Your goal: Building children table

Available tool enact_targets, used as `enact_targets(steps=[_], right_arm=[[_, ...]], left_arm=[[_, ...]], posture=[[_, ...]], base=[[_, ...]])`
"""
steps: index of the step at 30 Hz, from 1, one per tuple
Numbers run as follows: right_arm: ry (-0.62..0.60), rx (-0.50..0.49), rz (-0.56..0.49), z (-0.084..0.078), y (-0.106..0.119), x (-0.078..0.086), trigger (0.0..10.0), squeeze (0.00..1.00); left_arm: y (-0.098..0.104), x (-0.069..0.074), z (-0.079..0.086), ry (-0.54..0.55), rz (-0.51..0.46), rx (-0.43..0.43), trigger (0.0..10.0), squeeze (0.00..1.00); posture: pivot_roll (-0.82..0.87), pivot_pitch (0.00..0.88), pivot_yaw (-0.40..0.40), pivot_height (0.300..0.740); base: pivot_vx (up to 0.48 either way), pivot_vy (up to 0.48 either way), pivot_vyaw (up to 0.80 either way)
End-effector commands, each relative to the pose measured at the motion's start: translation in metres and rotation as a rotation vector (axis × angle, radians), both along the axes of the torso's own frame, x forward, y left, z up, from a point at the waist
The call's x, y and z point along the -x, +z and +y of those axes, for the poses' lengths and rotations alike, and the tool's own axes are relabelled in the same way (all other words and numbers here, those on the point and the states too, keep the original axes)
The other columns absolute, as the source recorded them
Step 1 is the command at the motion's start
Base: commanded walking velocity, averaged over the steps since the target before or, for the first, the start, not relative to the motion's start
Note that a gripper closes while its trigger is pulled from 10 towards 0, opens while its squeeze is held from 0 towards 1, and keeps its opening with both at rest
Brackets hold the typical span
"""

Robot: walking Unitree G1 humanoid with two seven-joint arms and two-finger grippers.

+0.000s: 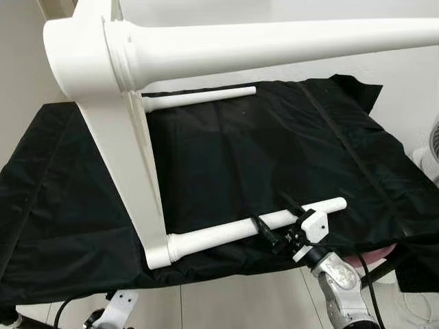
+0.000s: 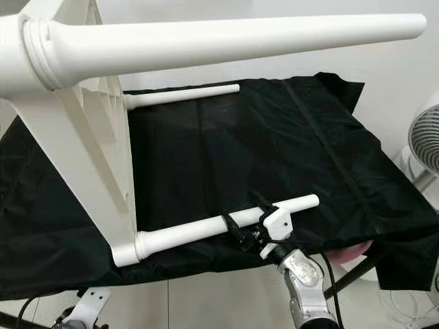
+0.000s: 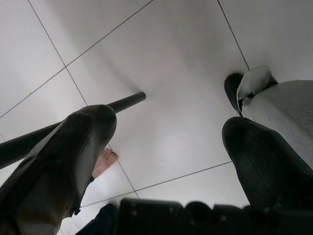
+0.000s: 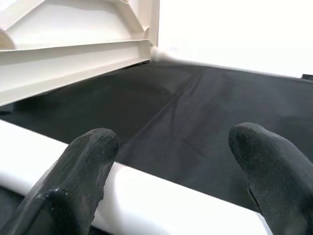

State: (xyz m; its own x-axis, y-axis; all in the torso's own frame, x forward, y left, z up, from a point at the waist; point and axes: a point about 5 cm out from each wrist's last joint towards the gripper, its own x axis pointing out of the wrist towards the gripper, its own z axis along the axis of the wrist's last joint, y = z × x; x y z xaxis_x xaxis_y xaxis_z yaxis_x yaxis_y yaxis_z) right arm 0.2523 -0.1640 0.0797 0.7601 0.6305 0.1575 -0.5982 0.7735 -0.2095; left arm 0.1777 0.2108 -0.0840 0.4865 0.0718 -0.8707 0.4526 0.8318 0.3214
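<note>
A white children's table lies on its side, its top panel (image 1: 123, 157) standing upright on a black cloth (image 1: 240, 151). One white leg (image 1: 274, 44) juts out overhead, and another (image 1: 199, 98) lies at the far side. The near lower leg (image 1: 219, 236) rests on the cloth. My right gripper (image 1: 271, 211) is open and reaches across this leg near its free end, both fingers over it. In the right wrist view the leg (image 4: 146, 196) runs crosswise beneath the spread fingers (image 4: 88, 161). My left gripper (image 3: 171, 132) hangs open below the table edge, pointing at the tiled floor.
The cloth-covered surface ends just in front of me. A fan (image 2: 425, 140) stands at the right, and something pink (image 2: 346, 252) shows under the cloth's edge. In the left wrist view a person's bare foot (image 3: 103, 161) and a black bar (image 3: 122, 104) are on the floor.
</note>
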Motion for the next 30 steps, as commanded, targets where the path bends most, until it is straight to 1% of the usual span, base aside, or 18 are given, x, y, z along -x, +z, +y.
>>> enact_targets(steps=[1, 6, 7, 12, 13, 15, 18, 19, 20, 21, 23, 24, 25, 26, 27, 28, 29, 30], right_arm=[[0.065, 0.036, 0.042, 0.006, -0.008, 0.004, 10.0, 0.00], [0.104, 0.030, 0.034, 0.009, -0.003, 0.002, 10.0, 0.00], [0.119, 0.021, 0.019, 0.009, 0.003, 0.000, 10.0, 0.00], [0.099, 0.002, -0.005, 0.007, 0.010, -0.005, 10.0, 0.00], [0.065, -0.016, -0.010, 0.005, 0.015, -0.011, 10.0, 0.00], [0.037, -0.036, -0.013, 0.003, 0.018, -0.015, 10.0, 0.00], [-0.049, -0.097, -0.044, 0.000, 0.028, -0.025, 10.0, 0.00], [-0.049, -0.097, -0.044, 0.000, 0.028, -0.025, 10.0, 0.00], [-0.102, -0.136, -0.043, -0.002, 0.032, -0.032, 10.0, 0.00], [-0.102, -0.136, -0.043, -0.002, 0.032, -0.032, 10.0, 0.00], [-0.159, -0.195, -0.024, -0.004, 0.038, -0.041, 10.0, 0.00], [-0.187, -0.226, -0.016, -0.003, 0.042, -0.047, 10.0, 0.00], [-0.187, -0.226, -0.016, -0.003, 0.042, -0.047, 10.0, 0.00], [-0.218, -0.253, -0.009, -0.003, 0.047, -0.053, 10.0, 0.00], [-0.218, -0.253, -0.009, -0.003, 0.047, -0.053, 10.0, 0.00], [-0.282, -0.298, -0.021, -0.001, 0.057, -0.063, 10.0, 0.00], [-0.282, -0.298, -0.021, -0.001, 0.057, -0.063, 10.0, 0.00], [-0.301, -0.343, -0.012, 0.003, 0.062, -0.069, 10.0, 0.00]], left_arm=[[0.009, -0.016, 0.004, -0.016, -0.060, -0.030, 10.0, 0.00], [0.007, -0.013, 0.001, -0.022, -0.051, -0.026, 10.0, 0.00], [0.005, -0.010, -0.001, -0.021, -0.046, -0.022, 10.0, 0.00], [0.002, -0.005, -0.002, -0.016, -0.038, -0.019, 10.0, 0.00], [0.001, -0.003, -0.004, -0.016, -0.032, -0.015, 10.0, 0.00], [0.000, -0.001, -0.005, -0.021, -0.028, -0.013, 10.0, 0.00], [-0.003, 0.004, -0.010, -0.036, -0.019, -0.003, 10.0, 0.00], [-0.003, 0.004, -0.010, -0.036, -0.019, -0.003, 10.0, 0.00], [-0.005, 0.006, -0.013, -0.038, -0.015, 0.008, 10.0, 0.00], [-0.005, 0.006, -0.013, -0.038, -0.015, 0.008, 10.0, 0.00], [-0.006, 0.008, -0.017, -0.045, -0.013, 0.017, 10.0, 0.00], [-0.006, 0.009, -0.019, -0.040, -0.015, 0.030, 10.0, 0.00], [-0.006, 0.009, -0.019, -0.040, -0.015, 0.030, 10.0, 0.00], [-0.007, 0.009, -0.020, -0.035, -0.016, 0.037, 10.0, 0.00], [-0.007, 0.009, -0.020, -0.035, -0.016, 0.037, 10.0, 0.00], [-0.007, 0.010, -0.023, -0.020, -0.018, 0.050, 10.0, 0.00], [-0.007, 0.010, -0.023, -0.020, -0.018, 0.050, 10.0, 0.00], [-0.008, 0.011, -0.023, -0.010, -0.020, 0.049, 10.0, 0.00]], posture=[[0.02, 0.000, 0.091, 0.740], [0.02, 0.000, 0.082, 0.740], [0.03, 0.000, 0.068, 0.740], [0.03, 0.000, 0.060, 0.740], [0.02, 0.000, 0.033, 0.740], [0.02, 0.000, 0.028, 0.740], [0.01, 0.000, 0.004, 0.740], [0.01, 0.000, 0.004, 0.740], [0.01, 0.000, -0.007, 0.740], [0.01, 0.000, -0.007, 0.740], [0.01, 0.000, -0.022, 0.740], [0.00, 0.000, -0.040, 0.740], [0.00, 0.000, -0.040, 0.740], [0.00, 0.002, -0.051, 0.740], [0.00, 0.002, -0.051, 0.740], [-0.01, 0.016, -0.062, 0.740], [-0.01, 0.016, -0.062, 0.740], [-0.01, 0.020, -0.065, 0.740]], base=[[0.000, 0.000, 0.00], [0.000, 0.000, 0.00], [0.000, 0.000, 0.00], [0.000, 0.000, 0.00], [0.000, 0.000, 0.00], [0.000, 0.000, 0.00], [0.000, 0.000, 0.00], [0.000, 0.000, 0.00], [0.000, 0.000, 0.00], [0.000, 0.000, 0.00], [0.000, 0.000, 0.00], [0.000, 0.000, 0.00], [0.000, 0.000, 0.00], [0.000, 0.000, 0.00], [0.000, 0.000, 0.00], [0.000, 0.000, 0.00], [0.000, 0.000, 0.00], [0.000, 0.000, 0.00]])
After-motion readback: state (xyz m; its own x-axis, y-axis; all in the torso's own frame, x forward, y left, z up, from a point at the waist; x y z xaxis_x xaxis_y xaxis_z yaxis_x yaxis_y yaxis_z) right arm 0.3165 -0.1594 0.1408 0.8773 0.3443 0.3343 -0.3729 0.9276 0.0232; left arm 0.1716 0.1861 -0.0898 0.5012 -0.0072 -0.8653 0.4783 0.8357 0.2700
